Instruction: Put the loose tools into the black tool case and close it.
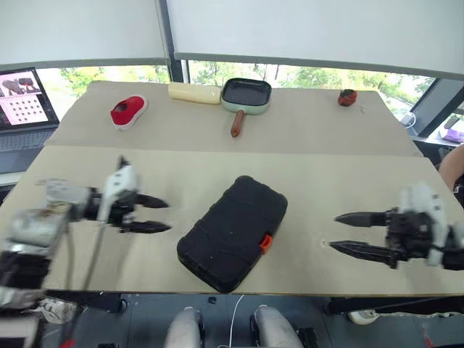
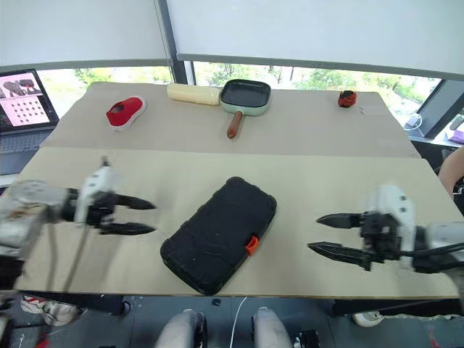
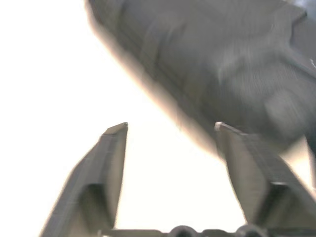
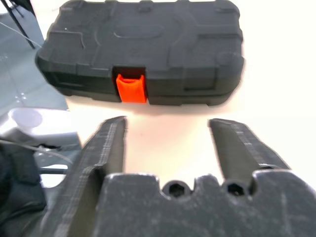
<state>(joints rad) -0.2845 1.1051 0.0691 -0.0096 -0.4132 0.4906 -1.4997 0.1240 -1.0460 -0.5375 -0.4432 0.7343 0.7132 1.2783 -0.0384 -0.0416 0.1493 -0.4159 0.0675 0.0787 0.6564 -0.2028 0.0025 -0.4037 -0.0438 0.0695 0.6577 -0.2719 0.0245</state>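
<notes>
The black tool case [image 1: 233, 232] lies shut near the table's front edge, turned diagonally, its small orange latch [image 1: 266, 243] on the side facing right. The loose tools are out of view. My left gripper [image 1: 154, 214] hovers open to the left of the case, apart from it, fingers pointing right. On the other side my right gripper [image 1: 346, 233] stands open, pointing left at the latch side with a gap between. The right wrist view shows the case [image 4: 143, 49] and its orange latch [image 4: 131, 88] beyond the spread fingers [image 4: 106, 148]. The left wrist view shows the blurred case [image 3: 222, 64] past open fingers.
At the table's far side sit a green frying pan [image 1: 246, 96], a cream roll [image 1: 194, 93], a red-and-white object [image 1: 128, 111] and a small red object [image 1: 347, 97]. A laptop [image 1: 22, 109] stands off the left edge. The table's front edge [image 1: 145, 292] runs close to the case.
</notes>
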